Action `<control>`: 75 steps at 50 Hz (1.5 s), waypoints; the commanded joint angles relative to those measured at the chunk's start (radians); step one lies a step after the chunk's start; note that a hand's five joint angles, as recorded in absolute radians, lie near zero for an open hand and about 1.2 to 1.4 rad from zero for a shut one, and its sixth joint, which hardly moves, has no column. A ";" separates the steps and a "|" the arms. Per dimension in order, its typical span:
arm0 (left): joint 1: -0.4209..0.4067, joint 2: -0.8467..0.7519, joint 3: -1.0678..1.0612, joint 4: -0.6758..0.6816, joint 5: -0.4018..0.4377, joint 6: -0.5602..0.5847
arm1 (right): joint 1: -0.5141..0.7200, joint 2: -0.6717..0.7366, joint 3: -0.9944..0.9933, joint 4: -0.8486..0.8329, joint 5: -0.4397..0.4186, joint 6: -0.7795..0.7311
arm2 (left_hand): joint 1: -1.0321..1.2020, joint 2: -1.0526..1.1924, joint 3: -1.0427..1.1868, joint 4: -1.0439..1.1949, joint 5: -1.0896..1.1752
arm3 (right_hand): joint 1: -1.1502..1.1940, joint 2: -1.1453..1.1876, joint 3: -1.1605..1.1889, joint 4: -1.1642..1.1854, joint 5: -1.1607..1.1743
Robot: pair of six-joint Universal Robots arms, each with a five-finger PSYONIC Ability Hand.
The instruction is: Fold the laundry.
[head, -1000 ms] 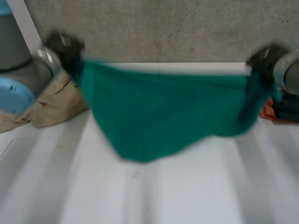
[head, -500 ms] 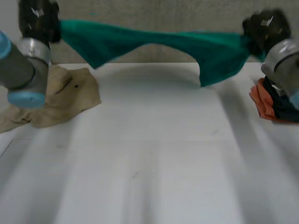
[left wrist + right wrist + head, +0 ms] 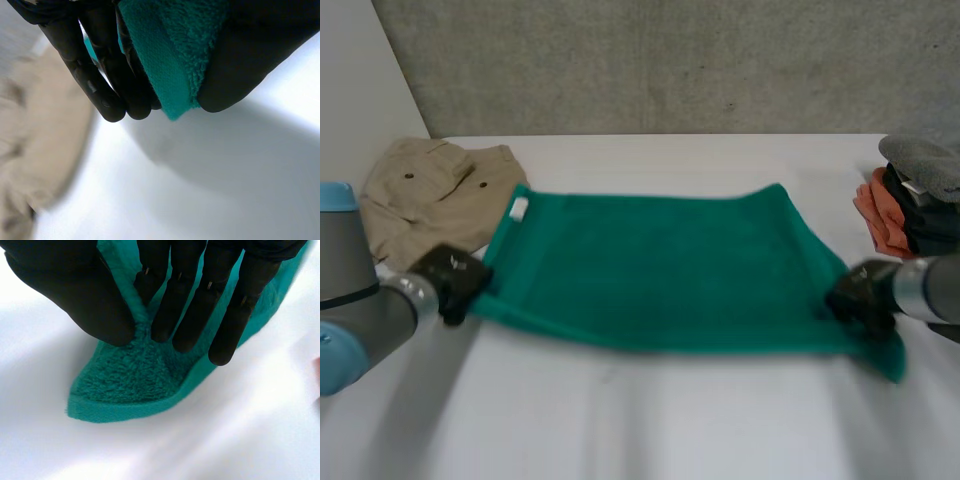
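1. Head view: a green terry-cloth towel [image 3: 660, 265] is stretched out between the hands as a wide rectangle over the middle of the white table [image 3: 650, 420]. A small white tag [image 3: 518, 208] sits at its far left corner.
2. The left robot hand [image 3: 450, 280] is at the towel's near left corner and the right robot hand [image 3: 860, 295] at its near right corner, where a tip of cloth pokes out past the hand.
3. A crumpled beige cotton garment [image 3: 430, 195] lies just beside the towel's far left corner. A stack of orange, dark and grey clothes [image 3: 910, 210] sits near the table's right edge, apart from the towel. A rough grey wall [image 3: 670, 60] rises behind.
4. Left wrist view: the left robot hand [image 3: 250, 55] pinches the towel's [image 3: 175, 45] looped pile and flat woven hem between thumb and fingers [image 3: 100, 65], above the table. The beige garment [image 3: 35, 150] lies beside it.
5. Right wrist view: the right robot hand [image 3: 75, 295] nips a ridge of the fluffy towel [image 3: 135, 380] between thumb and nearest finger. The other fingers [image 3: 200, 305] reach straight over the cloth, and the hemmed corner hangs above the smooth table [image 3: 225, 440].
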 commanded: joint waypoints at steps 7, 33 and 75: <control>-0.011 0.132 0.002 -0.166 -0.063 0.121 | -0.037 -0.085 0.063 -0.002 0.028 -0.250 | 0.235 0.199 0.205 0.200 0.236 | 0.266 0.219 0.207 0.198 0.204; -0.097 -0.081 0.921 0.294 -0.181 -0.405 | 0.046 0.070 -0.580 -0.937 0.109 0.470 | 0.235 0.199 0.205 0.200 0.236 | 0.266 0.219 0.207 0.198 0.204; -0.038 0.063 -0.048 0.062 -0.154 -0.088 | -0.128 -0.022 -0.023 -0.015 -0.118 -0.037 | 0.235 0.199 0.205 0.200 0.236 | 0.266 0.219 0.207 0.198 0.204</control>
